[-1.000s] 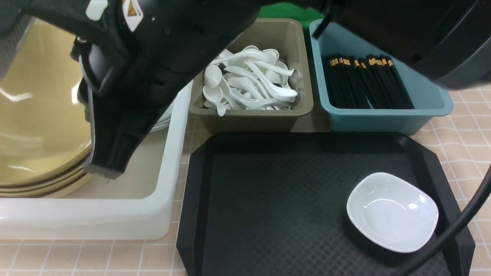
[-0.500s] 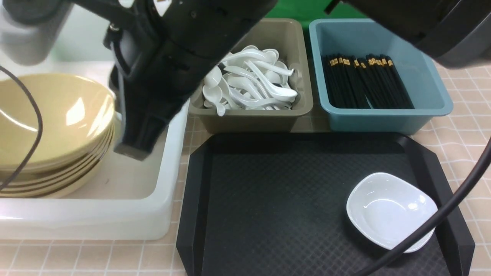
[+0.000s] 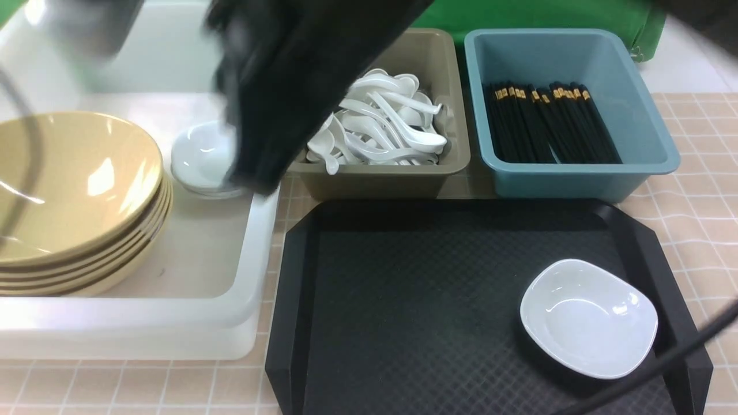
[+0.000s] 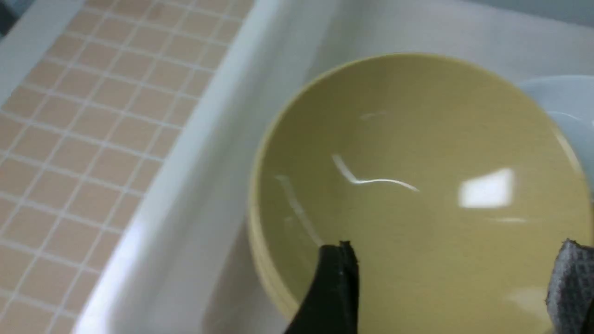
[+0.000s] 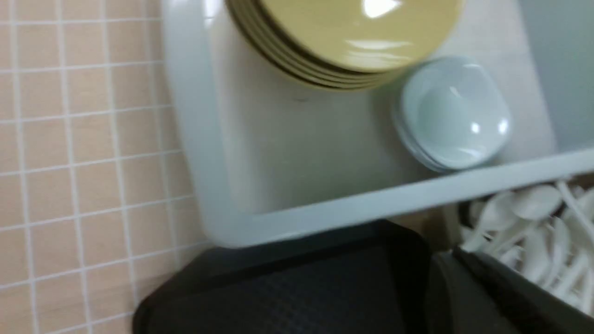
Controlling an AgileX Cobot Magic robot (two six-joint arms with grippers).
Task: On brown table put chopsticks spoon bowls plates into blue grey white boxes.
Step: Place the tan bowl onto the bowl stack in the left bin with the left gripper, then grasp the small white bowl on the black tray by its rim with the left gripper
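A stack of yellow bowls (image 3: 75,196) sits in the white box (image 3: 242,300), next to a small stack of white plates (image 3: 199,155). My left gripper (image 4: 457,250) hangs open over the top yellow bowl (image 4: 417,176) with nothing between its fingers. In the front view it is out of sight. White spoons (image 3: 380,127) fill the grey box (image 3: 380,178). Black chopsticks (image 3: 548,121) lie in the blue box (image 3: 576,178). One white plate (image 3: 588,317) rests on the black tray (image 3: 403,300). My right gripper (image 5: 457,255) is a dark shut blur above the white box's right wall.
The tiled brown table (image 3: 703,173) shows to the right of the tray and along the front edge. A black cable (image 3: 663,369) crosses the tray's near right corner. A green cloth (image 3: 548,14) lies behind the boxes.
My left gripper opened and let go of a yellow bowl, which now tops the stack. My right gripper has swung right and away, uncovering the small white plates. The right arm still crosses the upper right.
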